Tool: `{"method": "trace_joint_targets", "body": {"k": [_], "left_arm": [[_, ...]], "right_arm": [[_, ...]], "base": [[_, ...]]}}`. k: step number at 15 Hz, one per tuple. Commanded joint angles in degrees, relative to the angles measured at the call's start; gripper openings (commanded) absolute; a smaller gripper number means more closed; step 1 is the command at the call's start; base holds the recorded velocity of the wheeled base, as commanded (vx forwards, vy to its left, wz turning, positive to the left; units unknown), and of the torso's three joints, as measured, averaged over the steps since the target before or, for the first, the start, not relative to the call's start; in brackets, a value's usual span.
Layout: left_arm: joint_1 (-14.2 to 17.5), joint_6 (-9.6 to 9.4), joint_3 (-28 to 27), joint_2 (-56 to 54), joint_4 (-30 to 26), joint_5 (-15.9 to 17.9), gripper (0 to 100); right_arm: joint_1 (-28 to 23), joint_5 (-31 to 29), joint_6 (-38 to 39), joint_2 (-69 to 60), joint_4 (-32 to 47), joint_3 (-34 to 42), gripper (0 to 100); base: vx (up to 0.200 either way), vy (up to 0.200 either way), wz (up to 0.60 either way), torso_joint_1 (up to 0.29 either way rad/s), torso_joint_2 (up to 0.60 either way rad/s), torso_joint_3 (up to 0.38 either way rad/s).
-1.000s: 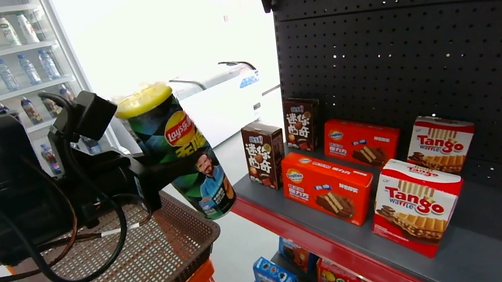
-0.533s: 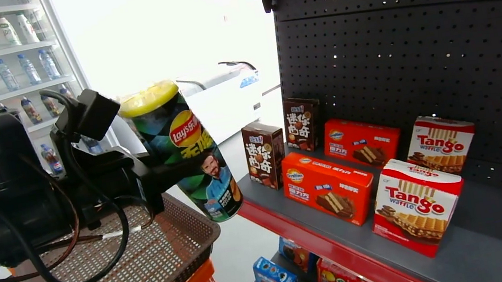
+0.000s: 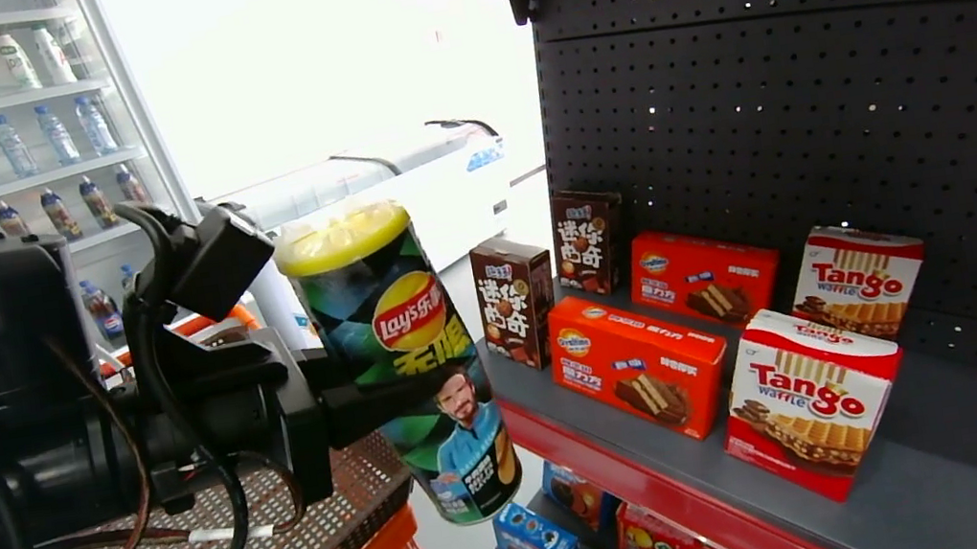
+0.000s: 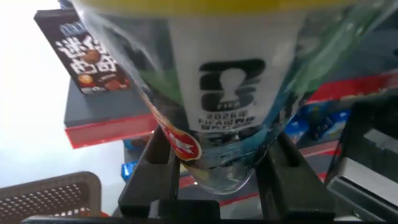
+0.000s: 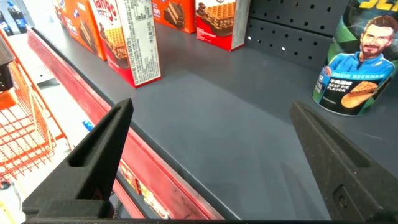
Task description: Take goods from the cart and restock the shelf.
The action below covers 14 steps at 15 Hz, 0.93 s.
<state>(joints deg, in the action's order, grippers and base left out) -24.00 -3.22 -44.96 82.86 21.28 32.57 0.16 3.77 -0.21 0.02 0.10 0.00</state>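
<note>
In the head view, we see the left gripper (image 3: 344, 410) clenched around the middle of the chips can (image 3: 404, 355). The can is nearly upright, yellow lid up, in the air just off the left end of the shelf (image 3: 961, 456). Its base hangs lower than the shelf's red front edge. On the shelf, the front brown box (image 3: 515, 301) and rear brown box (image 3: 588, 240) stand at the left end. The front orange box (image 3: 638, 366) and rear orange box (image 3: 702, 276) are in the middle. The front wafer box (image 3: 808, 401) and rear wafer box (image 3: 857, 277) stand further right. The cart basket (image 3: 356, 488), brown mesh, sits left of the shelf under the gripper.

In the left wrist view, the can's lower body sits between the two black fingers (image 4: 155, 168), gripped on both sides. Behind it we make out the shelf's left end with the front brown box on it.

In the right wrist view, the right gripper (image 5: 211, 115) has its jaws spread wide and holds nothing, poised over bare shelf board. A second can (image 5: 353, 68) stands at the back of the shelf by the pegboard, and the front wafer box stands at the shelf's front edge.
</note>
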Motion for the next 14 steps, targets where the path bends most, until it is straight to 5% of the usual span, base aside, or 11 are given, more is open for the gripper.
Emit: {"method": "trace_joint_targets", "body": {"k": [1, 5, 14], "left_arm": [[-2.36, -0.56, 0.84, -2.00, -1.69, 0.03, 0], [-4.21, -2.32, 2.24, -3.23, -2.65, 0.03, 0], [-5.53, -2.32, 4.97, -5.34, -2.65, 0.21, 0]], "right_arm": [[0.02, 0.01, -0.06, -0.02, -0.01, 0.00, 100], [0.02, 0.01, 0.03, -0.02, -0.01, 0.00, 100], [0.02, 0.01, 0.03, -0.02, -0.01, 0.00, 100]], "base": [[0.000, 0.000, 0.00, 0.000, 0.00, 0.000], [0.000, 0.000, 0.00, 0.000, 0.00, 0.000], [0.000, 0.000, -0.07, 0.000, 0.00, 0.001]]}}
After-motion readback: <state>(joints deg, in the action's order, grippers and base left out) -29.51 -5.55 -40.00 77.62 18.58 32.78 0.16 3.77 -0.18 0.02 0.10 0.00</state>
